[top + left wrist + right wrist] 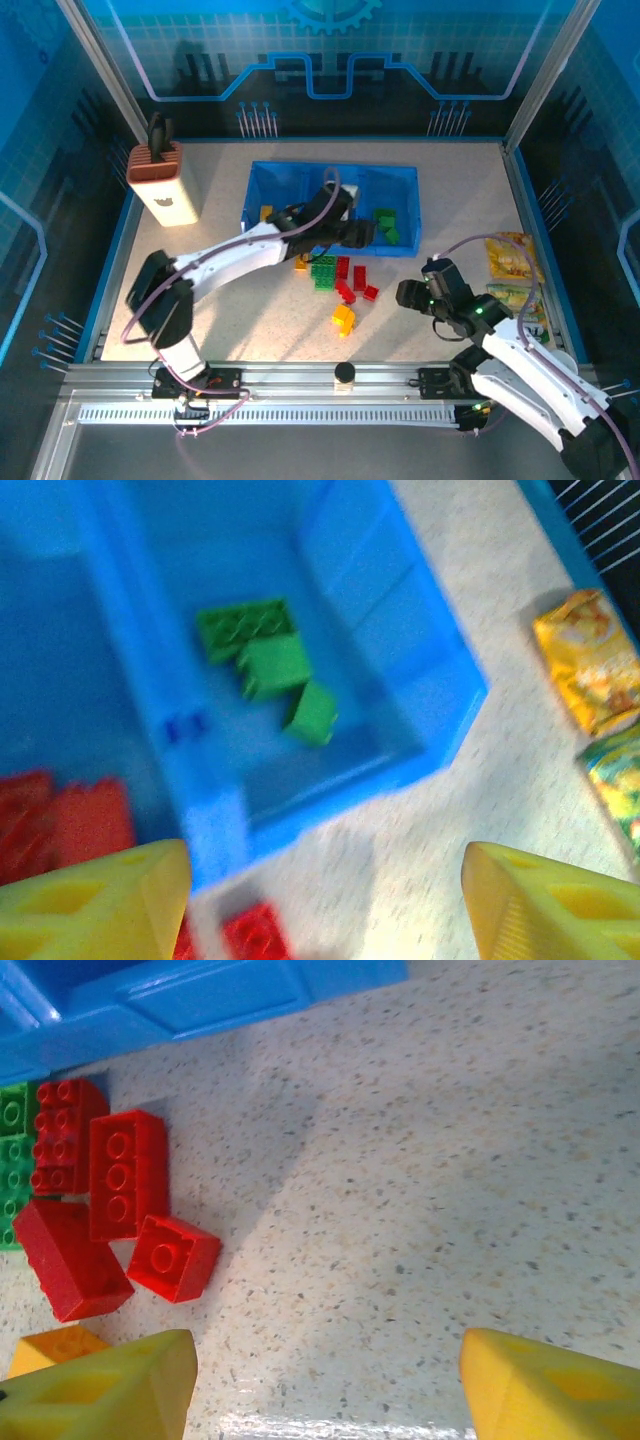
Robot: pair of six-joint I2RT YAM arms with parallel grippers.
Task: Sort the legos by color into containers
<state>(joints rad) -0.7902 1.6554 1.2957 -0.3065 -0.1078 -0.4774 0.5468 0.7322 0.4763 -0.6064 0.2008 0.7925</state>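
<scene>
Left gripper [325, 905] hangs open above three green studded plastic bricks [270, 665] in the three-o'clock compartment of the translucent blue plastic bin [430, 650]. Red studded bricks [125, 1175] lie loose at its six o'clock; right gripper [325, 1380], open, hovers at their three o'clock.

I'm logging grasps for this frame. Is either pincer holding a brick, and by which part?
Nothing is held. The left pincer is open near the green legos in the bin; the right pincer is open over the table.

Left tool [358, 235] over blue bin [290, 185], loose red, green and orange legos [345, 290] just beside it.
</scene>
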